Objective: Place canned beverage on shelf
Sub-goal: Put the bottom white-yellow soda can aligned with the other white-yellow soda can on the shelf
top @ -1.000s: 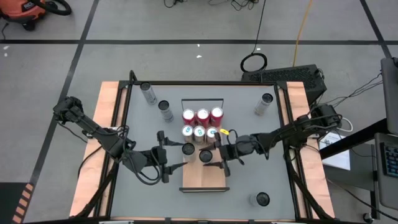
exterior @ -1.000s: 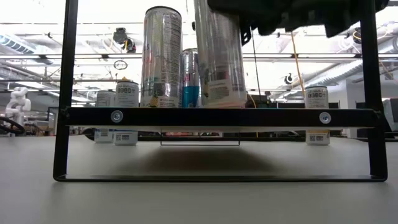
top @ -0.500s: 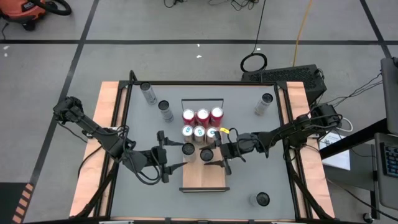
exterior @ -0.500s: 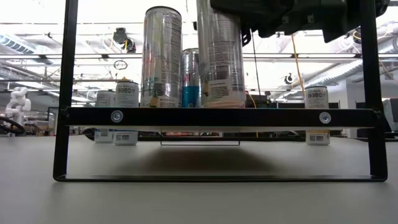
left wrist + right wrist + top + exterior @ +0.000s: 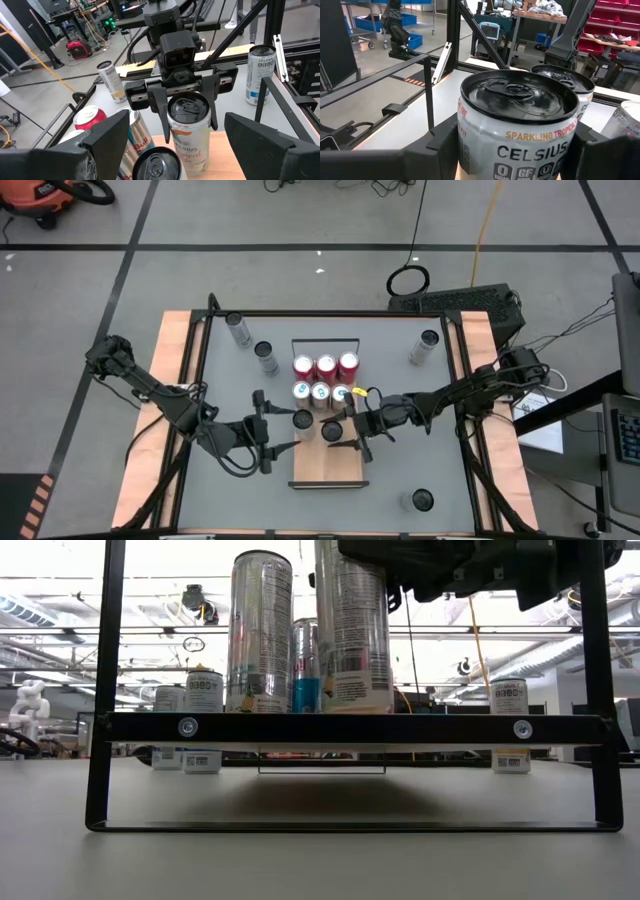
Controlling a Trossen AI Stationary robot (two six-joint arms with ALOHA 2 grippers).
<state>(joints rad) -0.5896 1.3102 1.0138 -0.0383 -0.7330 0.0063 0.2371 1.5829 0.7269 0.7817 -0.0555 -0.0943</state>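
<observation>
Right tool (image 5: 345, 431) grips the Celsius can (image 5: 188, 127) over the shelf (image 5: 330, 466).
Lower straight, seat flat beside neighbouring can (image 5: 303, 420); left tool (image 5: 264, 431) waits open.

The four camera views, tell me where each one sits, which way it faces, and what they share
High view: overhead, straight down on the long light-wood shelf; both arms show.
Low view: at tabletop height, level across; the right tool's dark body over the tall white Celsius can.
Left wrist view: on the left arm, facing the right tool around that can; own open left tool low.
Right wrist view: close behind the same can.
All four share that can.
</observation>
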